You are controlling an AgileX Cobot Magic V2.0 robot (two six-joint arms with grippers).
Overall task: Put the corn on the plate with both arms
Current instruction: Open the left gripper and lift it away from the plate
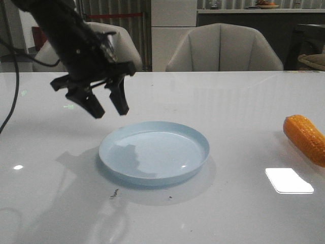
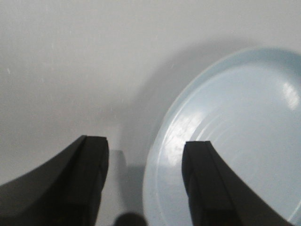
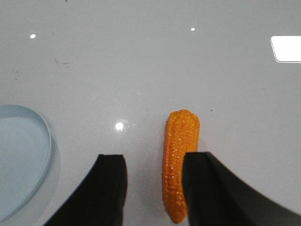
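Observation:
The pale blue plate (image 1: pixel 154 151) lies in the middle of the white table. My left gripper (image 1: pixel 107 108) hangs open and empty above the table just beyond the plate's far-left rim; its wrist view shows the gripper (image 2: pixel 146 155) with one finger over the table and the other over the plate (image 2: pixel 244 136). The orange corn (image 1: pixel 306 138) lies on the table at the far right edge. In the right wrist view my right gripper (image 3: pixel 154 165) is open above the corn (image 3: pixel 178 160), which lies between the fingers close to one of them, not gripped. The plate's rim (image 3: pixel 46 141) shows to one side.
Two grey chairs (image 1: pixel 223 48) stand behind the table's far edge. A bright reflection of a ceiling light (image 1: pixel 288 180) lies on the table in front of the corn.

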